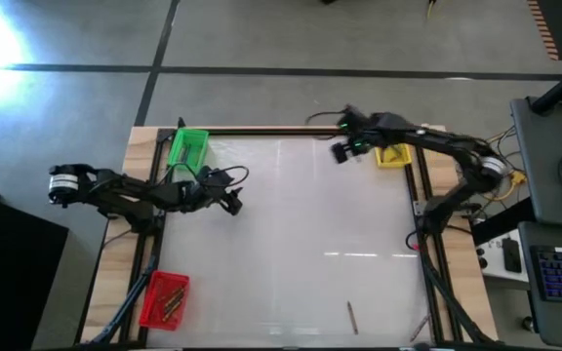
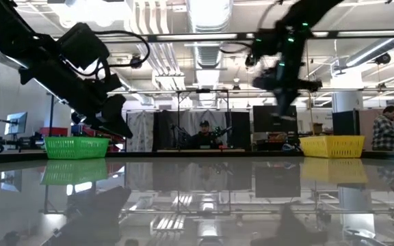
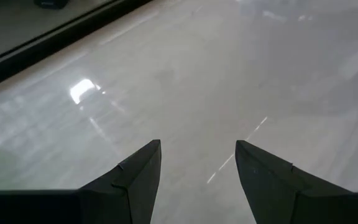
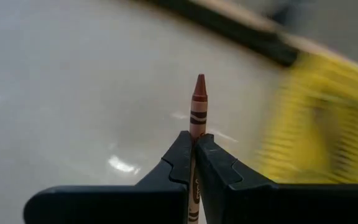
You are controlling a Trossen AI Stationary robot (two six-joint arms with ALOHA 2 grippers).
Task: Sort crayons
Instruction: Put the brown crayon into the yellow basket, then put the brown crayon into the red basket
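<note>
1. The right gripper (image 4: 194,152) is closed tight on a reddish-brown crayon (image 4: 198,102), whose pointed tip sticks out past the fingertips.
2. In the high view this right gripper (image 1: 342,151) hangs over the table's (image 1: 291,224) far edge, just beside the yellow bin (image 1: 392,156) at the far right corner; the held crayon itself is too small to make out there.
3. The yellow bin (image 4: 316,118) shows as a blur to one side of the held crayon in the right wrist view.
4. The left gripper (image 3: 197,165) holds nothing; its fingers (image 3: 138,180) stand well apart over bare table surface.
5. In the high view the left gripper (image 1: 230,202) is over the table's left part, near the green bin (image 1: 187,147) at the far left corner.
6. A red bin (image 1: 165,299) sits at the near left corner with several crayons in the red bin (image 1: 171,304) lying inside.
7. One brownish crayon (image 1: 350,314) lies on the table near its near edge, right of centre.
8. Another crayon (image 1: 419,328) lies by the near right corner, at the table's frame.
</note>
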